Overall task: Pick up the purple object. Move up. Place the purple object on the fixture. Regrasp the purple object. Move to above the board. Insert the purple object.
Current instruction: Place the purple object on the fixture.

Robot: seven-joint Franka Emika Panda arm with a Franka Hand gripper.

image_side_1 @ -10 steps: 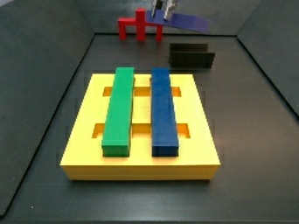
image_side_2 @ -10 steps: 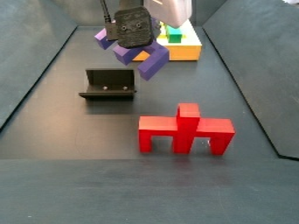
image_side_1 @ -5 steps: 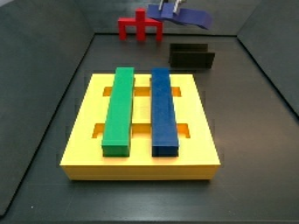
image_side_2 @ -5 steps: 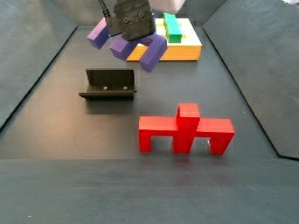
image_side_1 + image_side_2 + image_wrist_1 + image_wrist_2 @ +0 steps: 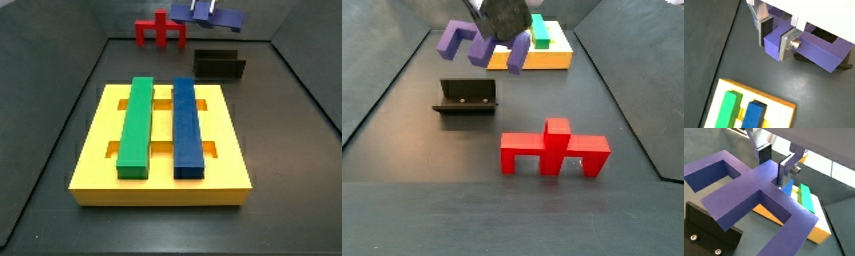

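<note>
The gripper (image 5: pixel 776 162) hangs in the air with its silver fingers (image 5: pixel 784 46) clamped on the central stem of the purple object (image 5: pixel 751 193), carrying it clear of the floor. In a side view the purple object (image 5: pixel 480 42) hangs with its legs pointing down, at about 12 o'clock from the fixture (image 5: pixel 468 97) and well above it, not touching it. In a side view the same piece (image 5: pixel 214 16) is high at the far end of the enclosure, just above the fixture (image 5: pixel 219 65). The red piece (image 5: pixel 555 150) stands on the floor at 4 o'clock from the fixture. The board (image 5: pixel 160 185) lies flat, with the green bar (image 5: pixel 135 122) and blue bar (image 5: pixel 187 125) lying side by side along it.
</note>
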